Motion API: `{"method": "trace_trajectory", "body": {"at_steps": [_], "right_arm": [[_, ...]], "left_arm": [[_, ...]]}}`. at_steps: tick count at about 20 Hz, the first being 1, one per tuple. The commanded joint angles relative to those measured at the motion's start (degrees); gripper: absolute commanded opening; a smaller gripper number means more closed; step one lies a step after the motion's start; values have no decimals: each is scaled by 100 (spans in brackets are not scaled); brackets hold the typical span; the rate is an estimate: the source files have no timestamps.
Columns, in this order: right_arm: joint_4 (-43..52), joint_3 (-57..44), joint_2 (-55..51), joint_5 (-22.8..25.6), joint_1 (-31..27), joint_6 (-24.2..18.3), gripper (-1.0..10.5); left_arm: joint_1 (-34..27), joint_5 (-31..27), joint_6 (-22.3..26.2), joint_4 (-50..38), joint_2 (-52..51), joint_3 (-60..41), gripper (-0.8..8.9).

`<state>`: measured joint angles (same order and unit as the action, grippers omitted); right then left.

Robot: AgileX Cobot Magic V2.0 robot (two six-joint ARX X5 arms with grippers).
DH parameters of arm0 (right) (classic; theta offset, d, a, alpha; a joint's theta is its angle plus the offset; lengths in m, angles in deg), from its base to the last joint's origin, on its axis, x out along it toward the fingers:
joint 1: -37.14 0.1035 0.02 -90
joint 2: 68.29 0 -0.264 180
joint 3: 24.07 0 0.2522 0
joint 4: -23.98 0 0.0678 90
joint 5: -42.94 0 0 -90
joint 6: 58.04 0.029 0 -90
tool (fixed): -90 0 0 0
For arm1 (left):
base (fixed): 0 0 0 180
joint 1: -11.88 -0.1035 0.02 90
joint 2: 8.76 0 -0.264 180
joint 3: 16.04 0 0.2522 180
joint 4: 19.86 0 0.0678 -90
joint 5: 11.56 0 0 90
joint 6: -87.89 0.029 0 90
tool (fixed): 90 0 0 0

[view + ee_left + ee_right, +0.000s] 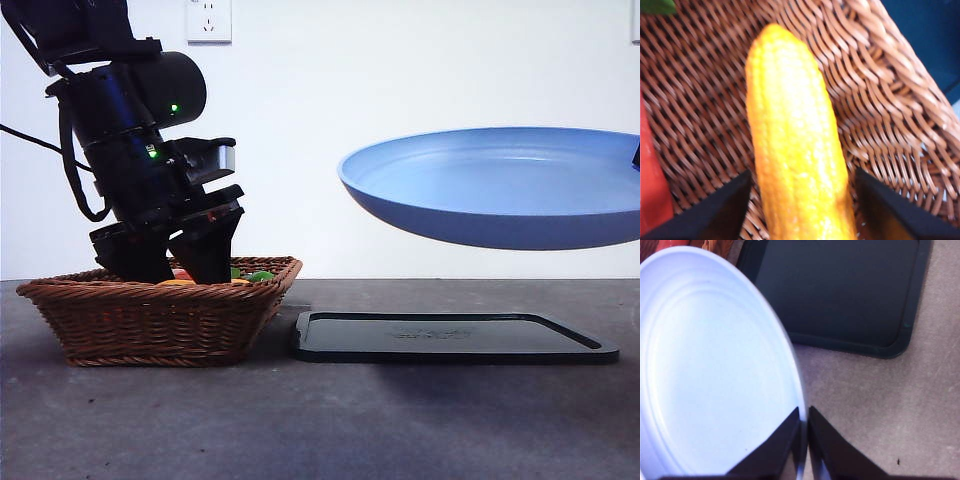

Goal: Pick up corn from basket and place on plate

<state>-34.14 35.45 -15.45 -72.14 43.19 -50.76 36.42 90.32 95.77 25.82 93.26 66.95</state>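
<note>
The corn (795, 150), a long orange-yellow bumpy cob, lies on the floor of the brown wicker basket (890, 100). My left gripper (802, 172) is open and reaches down into the basket (150, 320), one jaw on each side of the cob, close to it. In the front view the left gripper (170, 265) hides most of the basket's contents. The blue plate (500, 190) hangs tilted in the air at the right, above the table. My right gripper (804, 412) is shut on the rim of the plate (715, 375).
A flat black tray (450, 338) lies on the grey table right of the basket, below the plate; the right wrist view shows the tray (840, 290) too. A red item (650, 185) and a green one (262, 275) also lie in the basket.
</note>
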Motion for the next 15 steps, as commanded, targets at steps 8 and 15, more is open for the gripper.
{"method": "trace_trajectory", "body": {"at_steps": [8, 15], "right_arm": [[63, 96, 24, -46, 9, -15, 4], [315, 96, 452, -50, 9, 240, 4]], "left_arm": [[-22, -11, -4, 4, 28, 192, 217], [-116, 413, -391, 24, -699, 614, 217]]}}
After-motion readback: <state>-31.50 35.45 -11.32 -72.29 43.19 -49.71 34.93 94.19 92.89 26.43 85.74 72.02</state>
